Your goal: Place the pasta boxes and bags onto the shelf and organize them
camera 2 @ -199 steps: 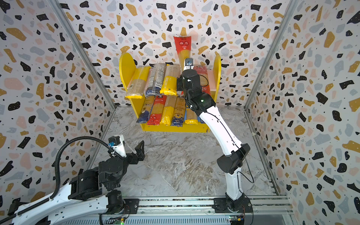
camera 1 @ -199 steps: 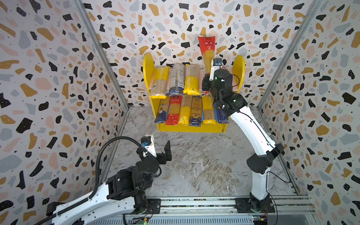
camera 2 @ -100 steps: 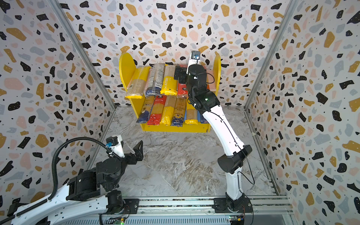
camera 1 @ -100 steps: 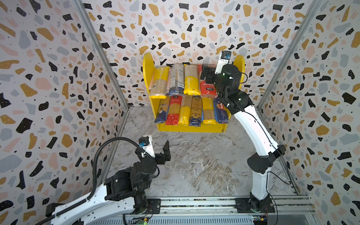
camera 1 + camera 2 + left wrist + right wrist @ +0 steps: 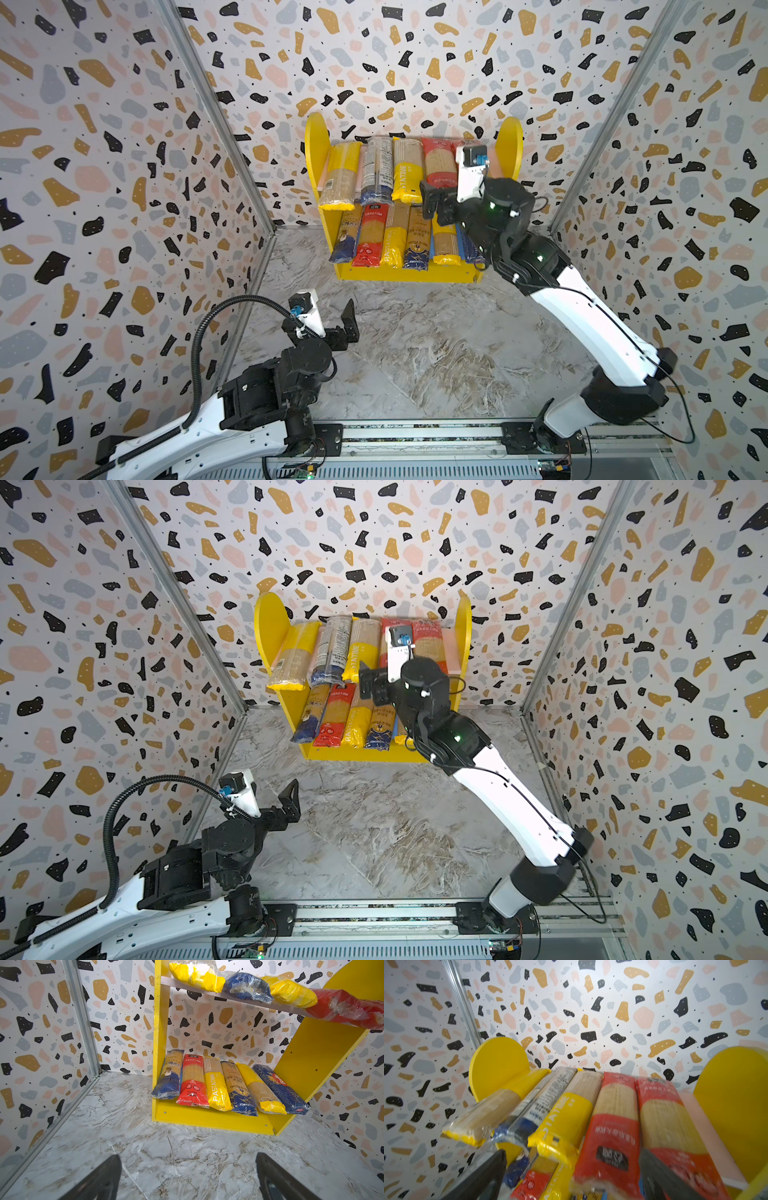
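- right gripper [image 5: 434, 203]: jaws just let go; a second ago it clenched the red pack [image 5: 438, 166] upright above the shelf [image 5: 318, 141].
- red pack now flat on the upper board [image 5: 699, 1118], fourth from left.
- left gripper [image 5: 188, 1159] released, empty, near left.
- no packs on the floor [image 5: 415, 353]: likely done, retract.

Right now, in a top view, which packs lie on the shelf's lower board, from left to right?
Blue-ended pack → red pack → yellow pack → dark blue pack → yellow-ended pack → Barilla pack.
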Robot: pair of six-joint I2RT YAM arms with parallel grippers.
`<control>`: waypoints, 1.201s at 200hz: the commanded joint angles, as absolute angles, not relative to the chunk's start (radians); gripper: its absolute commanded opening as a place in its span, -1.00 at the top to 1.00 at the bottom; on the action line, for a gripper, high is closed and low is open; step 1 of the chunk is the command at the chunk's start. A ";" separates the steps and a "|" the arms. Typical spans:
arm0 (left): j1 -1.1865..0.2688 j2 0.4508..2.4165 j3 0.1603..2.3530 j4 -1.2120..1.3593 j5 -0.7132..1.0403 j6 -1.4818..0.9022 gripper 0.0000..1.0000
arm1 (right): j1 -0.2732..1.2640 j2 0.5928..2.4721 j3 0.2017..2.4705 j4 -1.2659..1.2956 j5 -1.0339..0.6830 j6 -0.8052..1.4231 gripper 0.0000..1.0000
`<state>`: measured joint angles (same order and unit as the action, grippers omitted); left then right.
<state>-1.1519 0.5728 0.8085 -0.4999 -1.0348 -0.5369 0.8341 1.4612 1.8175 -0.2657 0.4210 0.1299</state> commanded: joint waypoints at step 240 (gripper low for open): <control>-0.514 0.693 0.149 0.541 -1.151 -0.273 -0.99 | 0.521 0.877 0.279 0.392 0.605 0.224 -0.98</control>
